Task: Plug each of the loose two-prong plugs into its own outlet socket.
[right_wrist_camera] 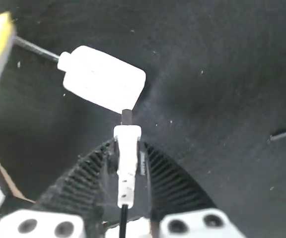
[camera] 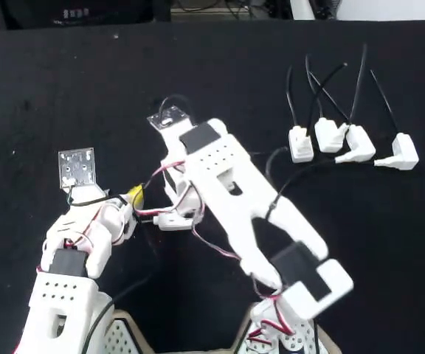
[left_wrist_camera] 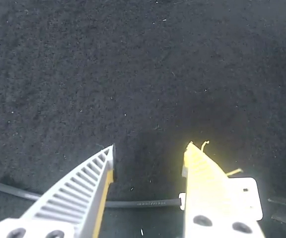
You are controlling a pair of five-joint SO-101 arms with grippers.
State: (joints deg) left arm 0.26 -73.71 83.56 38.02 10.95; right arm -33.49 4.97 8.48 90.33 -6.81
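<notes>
Right arm: rises from the lower right of the high view, folds at frame centre and tips its right gripper (right_wrist_camera: pixel 127 148) down at the black table (camera: pixel 43 81).
Left arm: sits lower left in the high view, with the left gripper (camera: pixel 130 200) aimed toward frame centre, near the right one.
Writing: there is faint print on the black cord (left_wrist_camera: pixel 143 203), too small to read.
Right hand: clamped on a white plug (right_wrist_camera: pixel 127 168), whose prong end is still short of the white socket (right_wrist_camera: pixel 103 79).
Left hand: its fingers are spread apart and hold nothing; the cord crosses between them.
Other pieces: four white connectors (camera: pixel 330 136) lie upper right, well apart from both arms.
</notes>
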